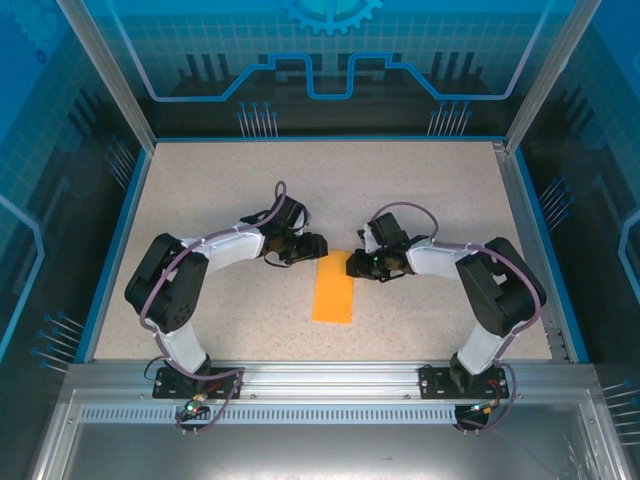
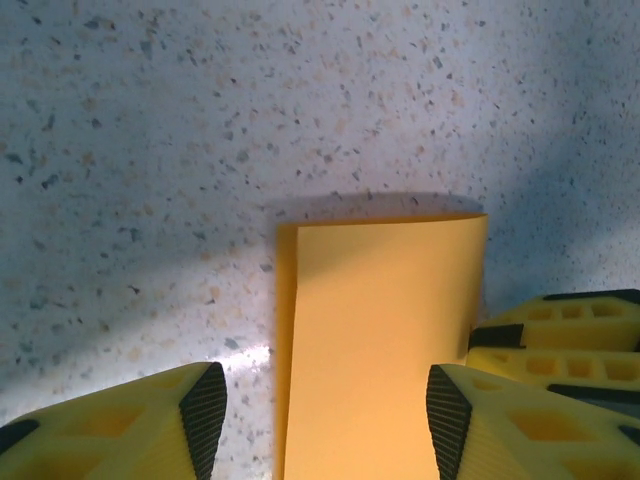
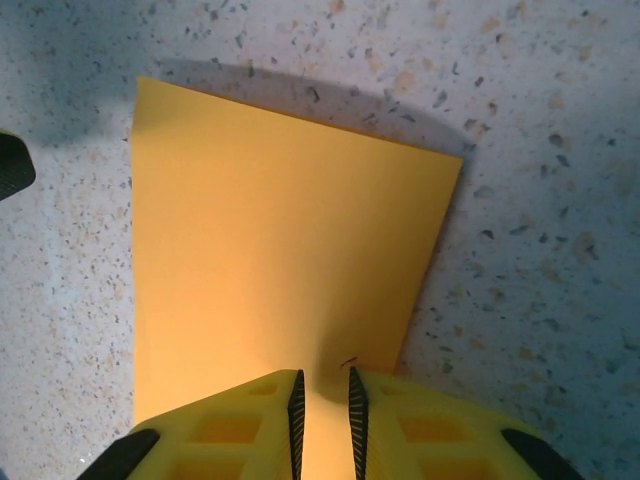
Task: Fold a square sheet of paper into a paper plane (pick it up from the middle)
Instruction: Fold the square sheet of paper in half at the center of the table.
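Note:
The square sheet of paper [image 1: 334, 291], orange-yellow, lies on the speckled table folded in half into a narrow rectangle. In the left wrist view the paper [image 2: 385, 330] has its folded layers slightly offset along the left edge. My left gripper [image 2: 326, 415] hangs open over the paper's far end, one pad on each side and not touching it. My right gripper [image 3: 323, 410] is nearly closed, held over the paper [image 3: 270, 250] near its far right corner. From above, the left gripper [image 1: 312, 245] and right gripper [image 1: 360, 262] face each other across that far end.
The speckled tabletop [image 1: 330, 190] is bordered by a blue rim [image 1: 110, 250] and clear enclosure walls. The right gripper's yellow fingers [image 2: 560, 335] sit close beside the left gripper. Both arm bases stand at the near edge.

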Available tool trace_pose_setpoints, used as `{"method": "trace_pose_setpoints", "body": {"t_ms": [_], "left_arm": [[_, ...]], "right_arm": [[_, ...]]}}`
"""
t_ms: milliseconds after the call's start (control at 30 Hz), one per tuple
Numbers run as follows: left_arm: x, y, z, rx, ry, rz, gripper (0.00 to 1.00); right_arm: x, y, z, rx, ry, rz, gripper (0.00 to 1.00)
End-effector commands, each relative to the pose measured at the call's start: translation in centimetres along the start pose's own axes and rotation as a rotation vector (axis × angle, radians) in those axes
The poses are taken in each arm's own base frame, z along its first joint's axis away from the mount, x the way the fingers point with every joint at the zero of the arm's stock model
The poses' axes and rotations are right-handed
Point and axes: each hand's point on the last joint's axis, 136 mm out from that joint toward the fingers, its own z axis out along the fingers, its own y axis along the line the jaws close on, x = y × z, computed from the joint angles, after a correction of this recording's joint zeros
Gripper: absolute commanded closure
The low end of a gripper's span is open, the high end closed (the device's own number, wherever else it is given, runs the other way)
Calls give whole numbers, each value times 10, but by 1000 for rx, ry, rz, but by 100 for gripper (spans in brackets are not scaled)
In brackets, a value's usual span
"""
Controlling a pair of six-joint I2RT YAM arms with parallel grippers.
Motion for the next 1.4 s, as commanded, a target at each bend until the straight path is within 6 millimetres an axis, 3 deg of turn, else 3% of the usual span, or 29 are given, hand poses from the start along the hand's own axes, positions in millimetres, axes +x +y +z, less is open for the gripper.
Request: {"method": "trace_pose_setpoints", "body": {"t_ms": [0,133,167,600,633,900,1367], "left_arm": [[0,-7,8,62,6,4,41],[1,-2,17,59,20,-6,41],[2,-3,18,65,21,-7,41],[4,-5,28,104,45,-24,40],[5,-6,29,107,48,-25,40],[10,-4,23,87,62,-22,40],[74,8,-18,8,113,-108,39]], "right_arm": [[-5,6,4,11,3,-22,79],[2,-1,10,37,30,-15,79],[-7,6,9,29,12,-27,80],[-3,6,6,24,12,-50,83],[5,0,8,30,28,-42,83],[9,-1,8,22,25,-46,84],[4,5,3,-2,-2,-50,84]]}}
